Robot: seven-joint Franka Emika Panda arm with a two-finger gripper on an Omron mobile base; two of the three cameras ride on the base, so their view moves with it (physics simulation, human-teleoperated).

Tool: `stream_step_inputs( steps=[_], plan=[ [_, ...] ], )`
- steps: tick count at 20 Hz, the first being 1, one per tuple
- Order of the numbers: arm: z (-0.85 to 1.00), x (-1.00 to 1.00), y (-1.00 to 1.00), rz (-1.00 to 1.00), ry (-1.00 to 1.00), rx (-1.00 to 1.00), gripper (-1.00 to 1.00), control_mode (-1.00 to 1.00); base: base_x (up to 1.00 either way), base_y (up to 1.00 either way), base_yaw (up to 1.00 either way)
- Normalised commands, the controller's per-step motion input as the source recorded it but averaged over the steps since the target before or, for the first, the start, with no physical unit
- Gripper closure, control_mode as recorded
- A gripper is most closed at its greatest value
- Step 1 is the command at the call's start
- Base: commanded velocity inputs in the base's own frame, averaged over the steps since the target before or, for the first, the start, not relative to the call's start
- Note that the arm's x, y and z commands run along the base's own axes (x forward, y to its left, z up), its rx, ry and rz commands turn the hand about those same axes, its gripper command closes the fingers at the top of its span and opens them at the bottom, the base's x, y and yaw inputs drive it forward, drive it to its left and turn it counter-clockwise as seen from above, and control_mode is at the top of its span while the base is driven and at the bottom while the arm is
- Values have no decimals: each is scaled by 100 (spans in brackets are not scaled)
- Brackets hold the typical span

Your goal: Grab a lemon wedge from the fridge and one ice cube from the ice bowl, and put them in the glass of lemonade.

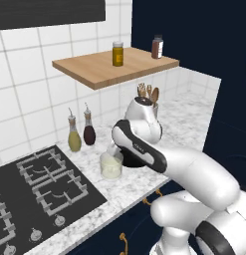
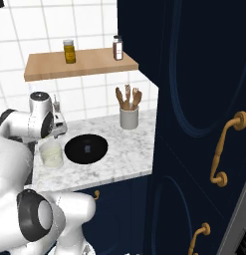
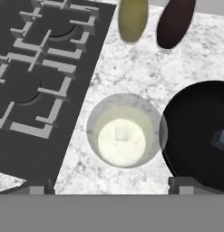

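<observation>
You have the gripper (image 3: 111,188) poised directly above the glass of lemonade (image 3: 123,131), fingers spread wide with nothing between them. The glass stands on the marble counter (image 2: 129,149) between the stove (image 1: 40,184) on the left and the ice bowl (image 2: 86,148) just to its right. A small pale cube seems to float in the lemonade; another ice cube (image 3: 219,138) lies in the bowl. Expect ice to be hard, light and slippery: pinch it across flat opposite faces.

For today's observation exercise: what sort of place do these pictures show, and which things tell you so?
A rendered home kitchen: a gas hob set in a marble counter, a utensil crock by the tiled wall, and navy cabinets with brass handles.
</observation>
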Motion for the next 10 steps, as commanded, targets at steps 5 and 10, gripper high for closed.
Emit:
stream_step_inputs(
  steps=[5, 10],
  plan=[
    [25, -39, -48, -9, 1, 4, -100, -100, 0, 0, 0],
    [66, -66, -79, -2, 22, -2, -100, -100, 0, 0, 0]
  ],
)
